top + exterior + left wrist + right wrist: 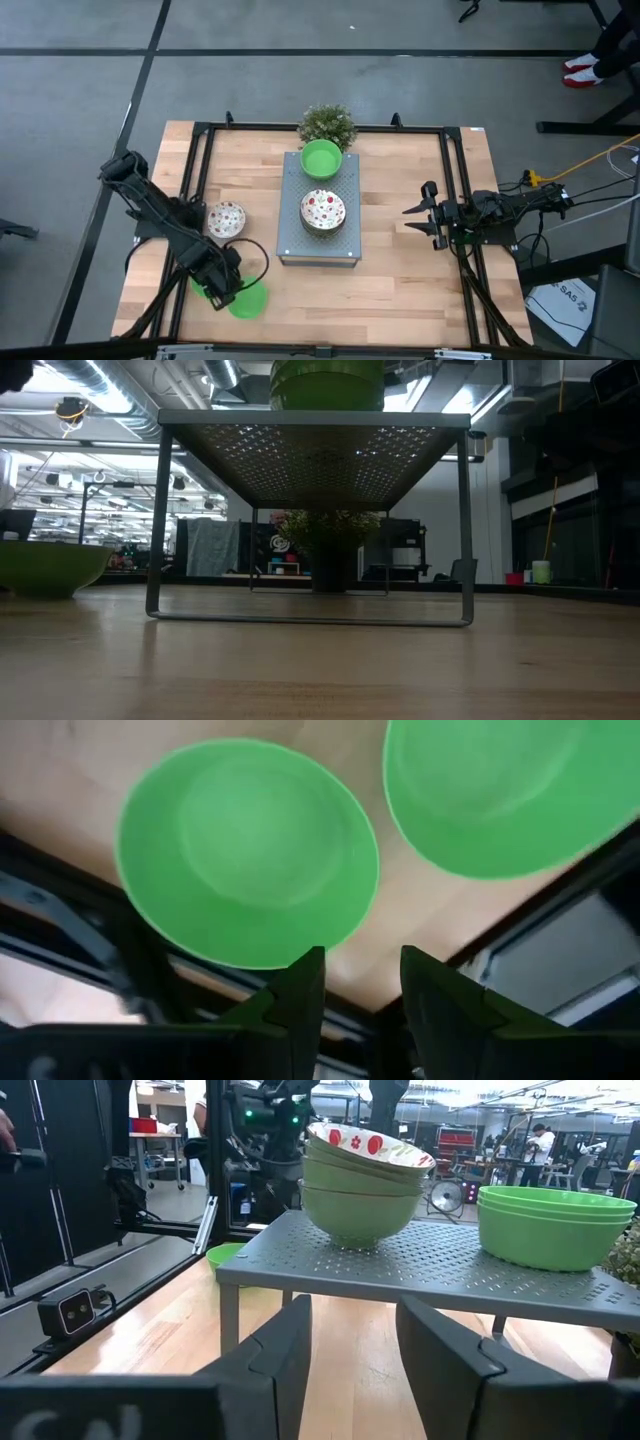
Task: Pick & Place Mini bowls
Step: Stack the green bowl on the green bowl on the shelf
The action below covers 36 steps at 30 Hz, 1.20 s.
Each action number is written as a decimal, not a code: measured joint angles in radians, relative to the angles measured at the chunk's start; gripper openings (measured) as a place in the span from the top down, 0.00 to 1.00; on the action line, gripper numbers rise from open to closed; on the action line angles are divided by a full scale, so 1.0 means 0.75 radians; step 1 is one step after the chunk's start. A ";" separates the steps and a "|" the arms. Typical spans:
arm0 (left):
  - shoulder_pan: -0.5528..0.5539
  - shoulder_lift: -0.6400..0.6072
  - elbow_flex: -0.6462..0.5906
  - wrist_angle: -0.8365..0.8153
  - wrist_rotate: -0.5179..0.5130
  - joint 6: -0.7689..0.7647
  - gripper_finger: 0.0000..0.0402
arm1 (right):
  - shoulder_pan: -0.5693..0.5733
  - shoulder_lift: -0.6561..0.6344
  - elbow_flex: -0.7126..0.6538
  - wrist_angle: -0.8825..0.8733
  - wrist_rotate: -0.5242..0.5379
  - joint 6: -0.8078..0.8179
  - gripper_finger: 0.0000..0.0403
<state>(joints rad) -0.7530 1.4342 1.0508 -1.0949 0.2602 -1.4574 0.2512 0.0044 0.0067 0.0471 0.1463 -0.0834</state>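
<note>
Two plain green mini bowls (248, 850) (510, 790) rest on their bases side by side on the wood at the table's near left. My left gripper (362, 970) hangs above them, pointing steeply down, open, with nothing between its fingers. In the high view it (222, 288) covers part of one bowl, and the other green bowl (247, 301) shows beside it. A speckled mini bowl (226, 219) sits alone on the table to the left of the stand. My right gripper (352, 1330) waits open and level at the table's right side (425, 214).
A grey perforated stand (300, 240) at the table's middle carries a stack topped by a speckled bowl (322, 210) and a green stack (321, 158). A small bushy plant (327, 124) stands behind it. Black frame rails (190, 170) run along the table's edges.
</note>
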 joint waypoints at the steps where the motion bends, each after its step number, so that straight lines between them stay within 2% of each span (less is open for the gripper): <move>1: -0.007 0.000 -0.017 0.025 0.002 -0.043 0.69 | 0.000 0.000 0.000 0.000 0.000 0.000 0.63; 6: -0.061 0.001 -0.048 0.051 -0.009 -0.057 0.69 | 0.000 0.000 0.000 0.000 0.000 0.000 0.63; 13: -0.214 0.001 -0.088 0.125 -0.162 -0.043 0.69 | 0.000 0.000 0.000 0.000 0.000 0.000 0.63; 21: -0.354 0.004 -0.174 0.258 -0.253 -0.010 0.69 | 0.000 0.000 0.000 0.000 0.000 0.000 0.63; 26: -0.397 0.005 -0.214 0.378 -0.253 0.073 0.69 | 0.000 0.000 0.000 0.000 0.000 0.000 0.64; 36: -0.402 0.113 -0.214 0.347 -0.254 0.249 0.69 | 0.000 0.000 0.000 0.000 0.000 0.000 0.63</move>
<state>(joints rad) -1.0542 1.5191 0.8902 -0.8345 0.0695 -1.2707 0.2511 0.0044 0.0067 0.0471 0.1463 -0.0834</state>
